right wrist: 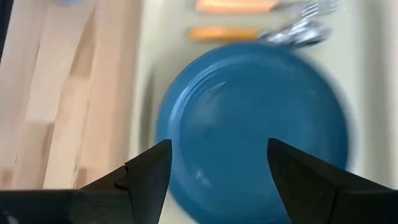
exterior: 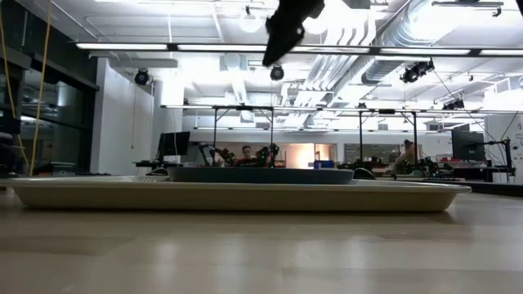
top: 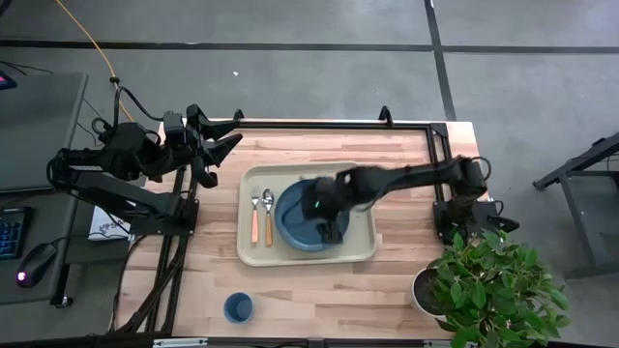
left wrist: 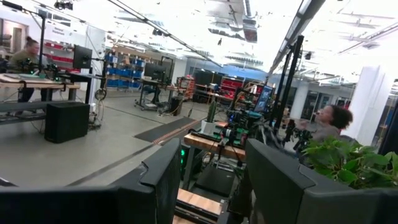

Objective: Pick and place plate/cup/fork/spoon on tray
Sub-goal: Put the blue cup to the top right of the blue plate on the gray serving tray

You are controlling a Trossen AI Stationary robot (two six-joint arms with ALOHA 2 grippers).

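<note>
The cream tray (top: pixel 360 249) lies mid-table. The blue plate (top: pixel 293 230) rests flat on it, and the tray and plate (exterior: pixel 261 174) also show edge-on in the low view. Left of the plate, the orange-handled fork (top: pixel 255 215) and spoon (top: pixel 268 215) lie side by side on the tray. The blue cup (top: pixel 238 307) stands on the table near its front edge. My right gripper (right wrist: pixel 219 155) hangs open above the plate (right wrist: pixel 249 118), pointing down, touching nothing. My left gripper (left wrist: pixel 213 155) waits open, raised over the table's far left corner.
A potted plant (top: pixel 488 290) in a white pot (top: pixel 424 290) stands at the front right corner. Black frame rails (top: pixel 329 126) run along the far edge. Bare wood (top: pixel 319 300) lies between the tray and the front edge.
</note>
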